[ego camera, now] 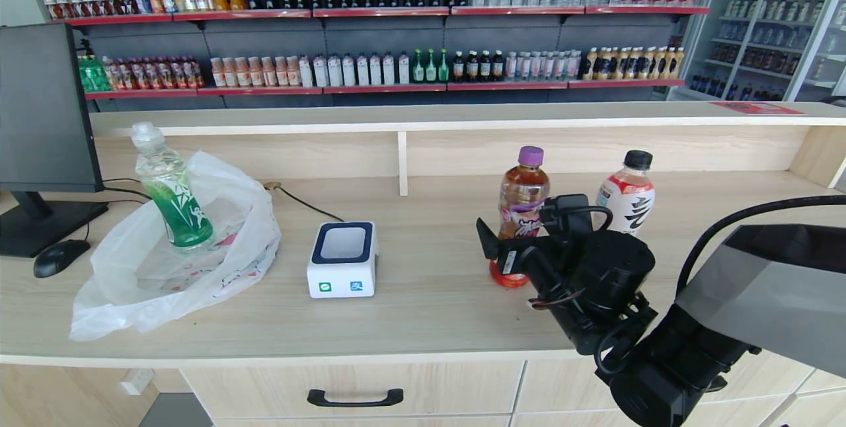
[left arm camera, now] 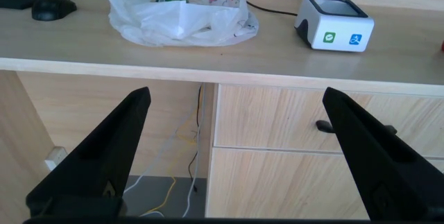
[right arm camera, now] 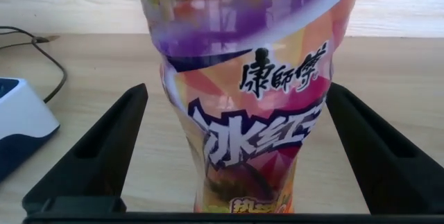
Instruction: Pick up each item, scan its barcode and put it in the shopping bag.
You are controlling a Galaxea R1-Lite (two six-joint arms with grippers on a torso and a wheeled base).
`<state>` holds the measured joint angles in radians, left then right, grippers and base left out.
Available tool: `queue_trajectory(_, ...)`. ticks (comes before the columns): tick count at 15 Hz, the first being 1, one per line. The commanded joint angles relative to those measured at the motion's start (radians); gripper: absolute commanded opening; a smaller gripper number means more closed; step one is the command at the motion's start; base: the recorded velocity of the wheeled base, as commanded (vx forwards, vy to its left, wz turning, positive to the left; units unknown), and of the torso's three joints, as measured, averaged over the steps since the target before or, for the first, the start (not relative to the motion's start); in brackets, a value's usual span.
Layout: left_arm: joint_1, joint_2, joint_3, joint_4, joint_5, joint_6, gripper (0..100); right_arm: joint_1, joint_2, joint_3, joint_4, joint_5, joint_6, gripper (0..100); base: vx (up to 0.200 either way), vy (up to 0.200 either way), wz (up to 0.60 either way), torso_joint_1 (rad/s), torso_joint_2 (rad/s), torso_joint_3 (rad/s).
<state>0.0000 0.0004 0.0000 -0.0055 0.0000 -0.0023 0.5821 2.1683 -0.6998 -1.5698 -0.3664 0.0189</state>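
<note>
Closest in, the right tool (right arm camera: pixel 234 156) stood wide open around the purple-capped tea bottle (ego camera: pixel 523 197), one finger on each side of it with a gap showing on both sides, so it gripped nothing. The left tool (left arm camera: pixel 236 158) hung below the tabletop's (ego camera: pixel 429 308) front edge, before the drawer fronts, its fingers spread wide and empty. At the far left of the tabletop were a dark monitor (ego camera: pixel 43 110) and a mouse (ego camera: pixel 59 257). Next came the white shopping bag (ego camera: pixel 165 275), slumped open with a green-labelled bottle (ego camera: pixel 172 195) leaning inside it. Just right of the bag sat the white barcode scanner (ego camera: pixel 342 259), window up. Well to the right of the scanner stood the tea bottle, upright between the right tool's fingers. Near it, behind and to its right, stood a white bottle with a black cap (ego camera: pixel 628 194).
</note>
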Motion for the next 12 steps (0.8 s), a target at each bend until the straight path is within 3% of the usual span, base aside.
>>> queue_trajectory(1, 0.0, 0.0, 0.0, -0.001, 0.0, -0.001, 100, 0.001, 0.033, -0.033, -0.001, 0.001, 0.009, 100, 0.0, 0.0, 0.0, 0.0, 0.0, 0.0)
queue_trajectory(9, 0.0, 0.0, 0.0, -0.001, 0.0, -0.001, 100, -0.007, 0.05, -0.075, -0.001, 0.0, 0.021, 100, 0.0, 0.0, 0.0, 0.0, 0.0, 0.0)
queue_trajectory(10, 0.0, 0.0, 0.0, -0.001, 0.0, -0.001, 100, -0.007, 0.05, -0.073, -0.001, 0.0, 0.021, 0, 0.0, 0.0, 0.0, 0.0, 0.0, 0.0)
queue_trajectory(12, 0.0, 0.0, 0.0, -0.001, 0.0, -0.001, 100, -0.007, 0.048, -0.075, -0.001, 0.0, 0.021, 0, 0.0, 0.0, 0.0, 0.0, 0.0, 0.0)
